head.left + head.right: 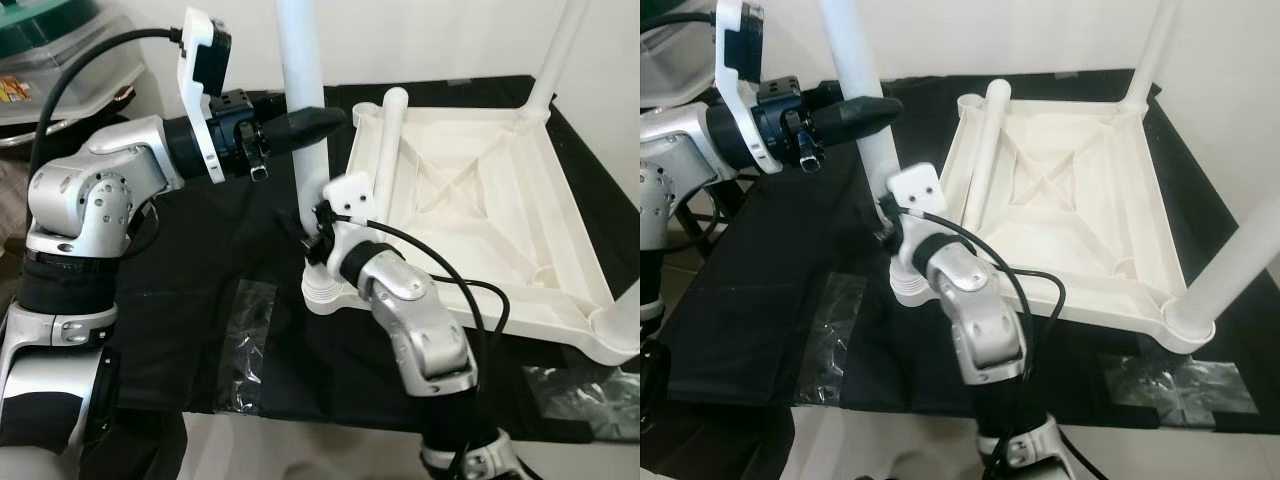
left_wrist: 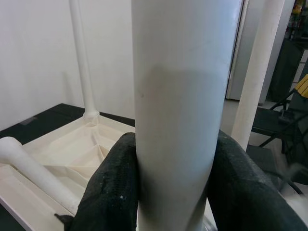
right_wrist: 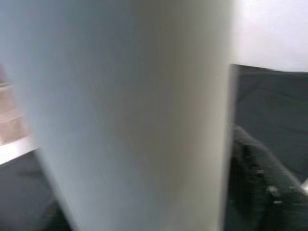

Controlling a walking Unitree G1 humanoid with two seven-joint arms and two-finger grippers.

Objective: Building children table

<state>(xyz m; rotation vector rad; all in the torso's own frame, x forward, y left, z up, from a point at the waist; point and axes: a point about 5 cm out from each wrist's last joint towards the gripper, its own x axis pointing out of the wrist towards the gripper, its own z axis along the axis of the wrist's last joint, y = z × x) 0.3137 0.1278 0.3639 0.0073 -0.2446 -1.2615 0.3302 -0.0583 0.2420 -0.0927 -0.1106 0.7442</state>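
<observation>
While the white plastic tabletop [image 1: 470, 190] lies upside down on the black cloth [image 1: 200, 300], I have the upright white tube leg [image 1: 305, 90] pinched between the left pincer's [image 1: 325, 122] two black fingers [image 2: 108, 187], which press on either side of it. Lower on the same leg, near the corner socket [image 1: 325, 292], sits the right pincer [image 1: 318, 235]; its wrist view is a blur of white tube with a dark finger beside it, so I cannot tell whether it grips.

The leg's long axis runs vertical, straight down from the left pincer into that socket just below the right one. I judge the coming move to be a push or twist along that axis, and the right pincer is nearer the joint.

I count four legs: this one, two standing at other corners [image 1: 560, 60] [image 1: 1240, 260], and one loose leg [image 1: 385, 140] lying in the tabletop beyond the pincers. One tabletop, one cloth.
</observation>
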